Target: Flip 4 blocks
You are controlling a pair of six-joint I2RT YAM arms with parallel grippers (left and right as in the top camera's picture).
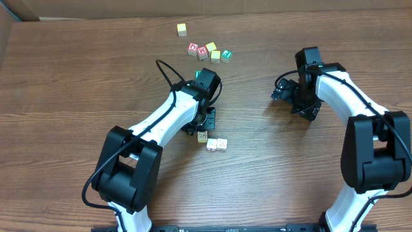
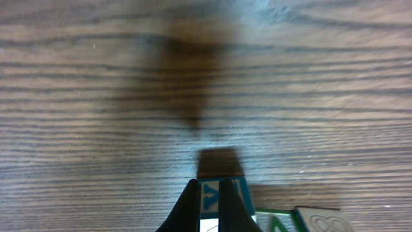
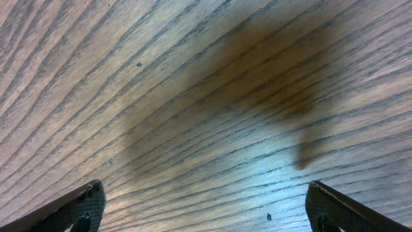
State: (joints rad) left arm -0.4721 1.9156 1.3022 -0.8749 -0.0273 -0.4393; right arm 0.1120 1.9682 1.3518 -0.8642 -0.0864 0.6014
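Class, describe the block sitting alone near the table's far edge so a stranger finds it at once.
On the far side of the wooden table lies a cluster of small cubes. Up and left of it in the overhead view sits the lone cube. It is plain yellow and touches nothing; its neighbours huddle together, some red or green.
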